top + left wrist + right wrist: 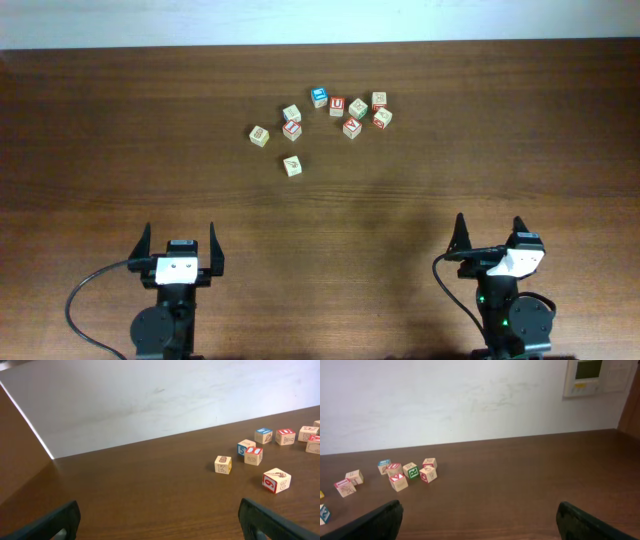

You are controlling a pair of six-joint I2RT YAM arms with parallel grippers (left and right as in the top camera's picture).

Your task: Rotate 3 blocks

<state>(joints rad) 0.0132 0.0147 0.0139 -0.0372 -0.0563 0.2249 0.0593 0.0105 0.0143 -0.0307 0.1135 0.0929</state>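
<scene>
Tabletop of dark wood carried lettered cubes in a loose scatter toward its far middle. A pale block with a tan mark lay nearest the arms, apart from the rest. A red-lettered block sat just behind it. Another red-faced block lay further right, near a blue-faced cube and a red U cube. The left end effector and right end effector hung at the near edge, fingers spread wide, empty, well apart from the blocks.

You see a dark brown wood-grain table, 1 tan-marked pale wooden cube, several red-faced wooden cubes, 1 blue-topped wooden cube.
</scene>
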